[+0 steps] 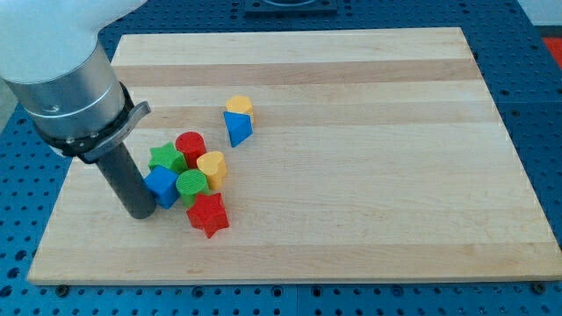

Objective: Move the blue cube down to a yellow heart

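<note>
In the camera view, a pale wooden board point(369, 175) with lengthwise grain fills most of the frame, lying on a blue perforated table point(540, 132). From the upper left of the frame the arm's grey metal cylinder point(66, 92) comes down into a straight dark rod. My tip point(140, 213) sits on the board in the lower left part of the frame, touching or just beside the left face of the blue plastic cube point(162, 186). There is no gripper on this tool, so it holds nothing; it only presses against the side of the cube.

The blue cube is at the left edge of a tight cluster left of the frame's centre. Just above it is a green plastic star-shaped block point(166, 158). To its right is a green plastic cylinder point(191, 185), and above that a red plastic cylinder point(190, 146). The yellow plastic heart point(212, 167) stands at the right side of the cluster, touching the green cylinder and up and to the right of the blue cube. Below the cluster is a red plastic star-shaped block point(208, 214).

Apart from the cluster, towards the upper middle of the frame, a second yellow block point(238, 105), its shape unclear, touches a blue plastic triangular block point(238, 128) just beneath it.
</note>
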`<control>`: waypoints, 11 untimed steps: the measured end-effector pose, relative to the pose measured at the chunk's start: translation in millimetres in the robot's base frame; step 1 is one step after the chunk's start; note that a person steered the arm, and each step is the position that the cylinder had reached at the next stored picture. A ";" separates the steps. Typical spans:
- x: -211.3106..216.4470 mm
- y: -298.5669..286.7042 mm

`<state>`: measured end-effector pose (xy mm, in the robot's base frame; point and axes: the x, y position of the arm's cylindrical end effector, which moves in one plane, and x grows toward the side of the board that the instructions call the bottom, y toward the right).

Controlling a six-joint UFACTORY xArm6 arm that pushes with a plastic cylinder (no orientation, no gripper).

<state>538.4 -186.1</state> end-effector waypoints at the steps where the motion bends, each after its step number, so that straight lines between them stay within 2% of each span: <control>1: -1.4 -0.8; 3: -8.3 -44.3; 5: -29.8 -41.4; 9: -30.9 43.1; 11: -46.8 56.3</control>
